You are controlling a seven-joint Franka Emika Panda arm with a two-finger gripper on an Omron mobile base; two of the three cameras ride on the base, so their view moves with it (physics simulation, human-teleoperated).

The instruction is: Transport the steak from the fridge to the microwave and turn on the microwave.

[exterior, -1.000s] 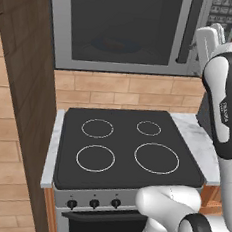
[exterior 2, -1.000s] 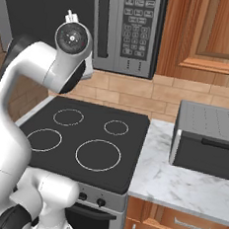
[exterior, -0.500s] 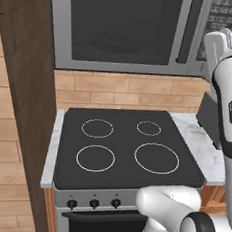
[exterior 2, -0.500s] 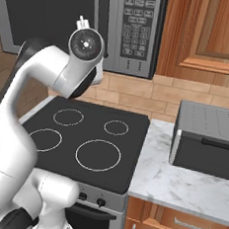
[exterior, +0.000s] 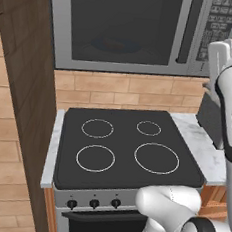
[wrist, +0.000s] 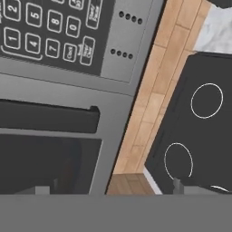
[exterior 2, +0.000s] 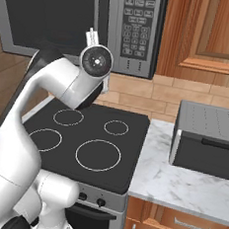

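Change: over the last second the arm dips slightly and swings right across the front of the microwave, its hand drawing level with the keypad; the base stays put, the cooktop framed as before.
Meaning: with the door shut, the carrying appears finished; pressing a start button looks like the step in hand.
Steak: a reddish patch shows dimly through the dark glass on the turntable, probably the steak.
Claw: the gripper stands spread wide and empty, only its two tips showing at the hand view's bottom edge.
Surroundings: the black four-ring stove lies below; a grey box appliance sits on the marble counter at right.
Obstacles: the door's dark handle runs just beside the keypad; nothing else blocks the buttons.
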